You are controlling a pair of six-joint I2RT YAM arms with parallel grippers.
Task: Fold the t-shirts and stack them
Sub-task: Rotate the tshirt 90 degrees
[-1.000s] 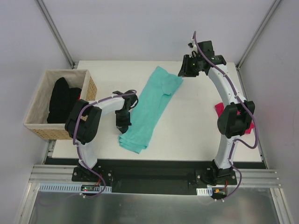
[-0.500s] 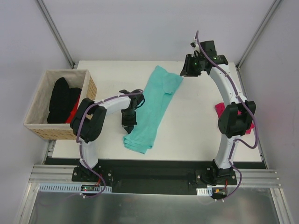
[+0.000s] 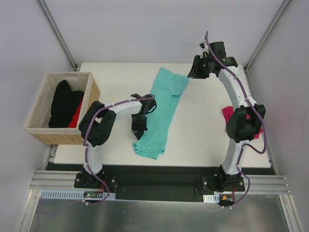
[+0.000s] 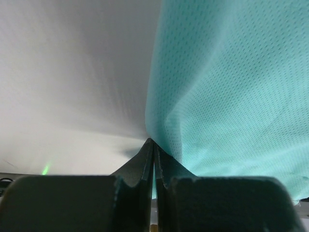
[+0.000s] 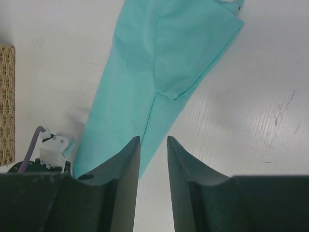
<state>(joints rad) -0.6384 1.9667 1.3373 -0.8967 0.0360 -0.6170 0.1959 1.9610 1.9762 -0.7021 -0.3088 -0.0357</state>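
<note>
Early stage: the soft teal-mint cloth t-shirt [image 3: 160, 108] lies half-folded in a long narrow strip. The closed left gripper [image 4: 153, 142] pinches its edge. Its far end lies just ahead of the narrowly parted, empty right gripper [image 5: 153, 141]. The crumpled magenta-pink t-shirt [image 3: 225, 114] lies unfolded well behind that gripper, and nothing is stacked.

Robot lab cell; white table [image 3: 203, 140], aluminium frame posts [image 3: 58, 34], blank grey walls [image 3: 145, 29]

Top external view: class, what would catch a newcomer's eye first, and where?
The teal t-shirt lies as a long strip slanting across the middle of the white table, its near left edge pinched in the left gripper. A wicker basket of dark clothes stands at the left side, and a magenta t-shirt peeks out at the right edge.
</note>
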